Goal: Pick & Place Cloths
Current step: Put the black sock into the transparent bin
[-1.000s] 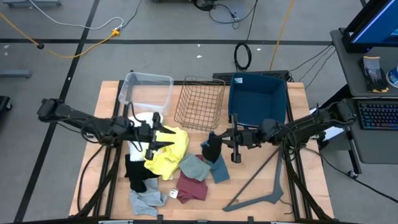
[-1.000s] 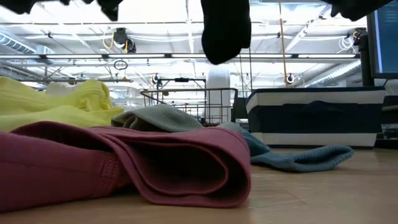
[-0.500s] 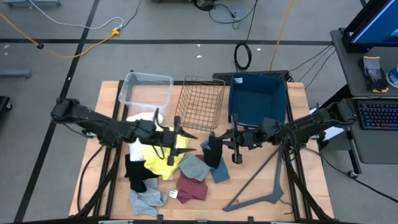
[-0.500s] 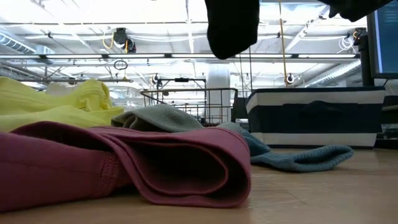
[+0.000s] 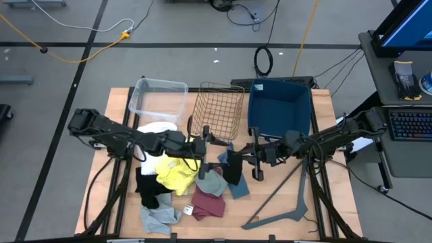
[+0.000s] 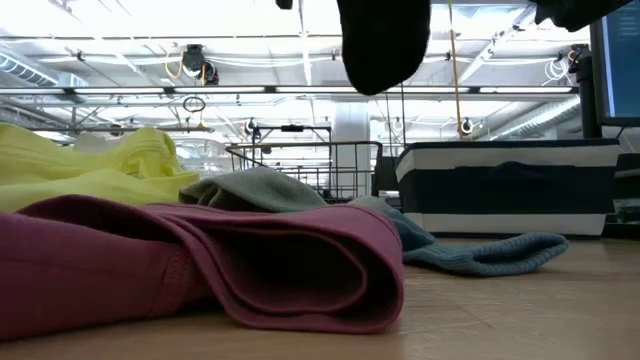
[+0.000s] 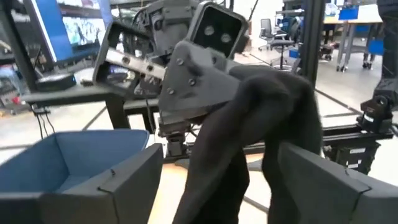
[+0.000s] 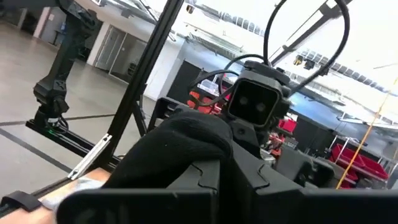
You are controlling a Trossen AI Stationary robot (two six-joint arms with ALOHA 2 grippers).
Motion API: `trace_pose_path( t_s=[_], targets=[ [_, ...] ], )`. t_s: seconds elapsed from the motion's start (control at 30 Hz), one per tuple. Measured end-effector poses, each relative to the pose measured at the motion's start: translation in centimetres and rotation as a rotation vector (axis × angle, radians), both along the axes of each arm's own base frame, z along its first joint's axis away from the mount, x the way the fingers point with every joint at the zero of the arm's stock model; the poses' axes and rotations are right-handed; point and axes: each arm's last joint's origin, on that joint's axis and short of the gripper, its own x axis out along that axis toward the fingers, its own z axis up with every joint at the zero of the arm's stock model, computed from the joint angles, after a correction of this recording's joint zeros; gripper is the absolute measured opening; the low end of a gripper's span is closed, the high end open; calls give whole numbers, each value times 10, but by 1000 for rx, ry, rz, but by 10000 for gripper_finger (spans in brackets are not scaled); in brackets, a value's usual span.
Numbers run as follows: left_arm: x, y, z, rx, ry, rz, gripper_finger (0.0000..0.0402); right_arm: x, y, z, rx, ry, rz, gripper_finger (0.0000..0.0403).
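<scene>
Right gripper [image 5: 237,156]: above the middle of the bench [image 5: 320,175], jaws closed on the black cloth [image 5: 233,166], which hangs from them clear of the bench; in the low view it dangles from above [image 6: 383,40].
Left gripper [image 5: 214,140]: reached across to the middle of the bench, just beside the hanging black cloth, jaws spread wide; in its wrist view the black cloth [image 7: 249,143] drapes between its two fingers [image 7: 115,186], and whether they touch it I cannot tell.
Yellow cloth [image 5: 177,172]: large, bunched left of the bench's middle, under the left arm.
White cloth [image 5: 156,127]: partly under the left arm, just in front of the clear tub [image 5: 159,98].
Second black cloth [image 5: 147,189]: flat, left of the yellow one, toward the front edge.
Grey-green cloth [image 5: 210,181]: on the bench just below the hanging cloth, overlapping the maroon cloth [image 5: 208,202].
Blue cloth [image 5: 238,185]: beside the grey-green one, on its right.
Light grey cloth [image 5: 160,217]: at the front edge, left of the maroon one.
Back edge: clear tub, wire basket [image 5: 217,111], blue bin [image 5: 279,108], side by side, left to right.
V-shaped bar [image 5: 287,202]: lying near the front right corner.
</scene>
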Motion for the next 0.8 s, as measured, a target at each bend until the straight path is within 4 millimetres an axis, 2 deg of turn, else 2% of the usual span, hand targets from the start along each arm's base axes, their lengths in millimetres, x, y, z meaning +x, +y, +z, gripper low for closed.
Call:
trace_pose_path(
  t_s=[0.2, 0.8],
  targets=[
    [1, 0, -2, -36, 6, 3, 346, 1, -3, 0, -23, -3, -115, 0],
    [-1, 1, -9, -26, 105, -10, 346, 2, -3, -4, -62, 41, -196, 0]
  ],
)
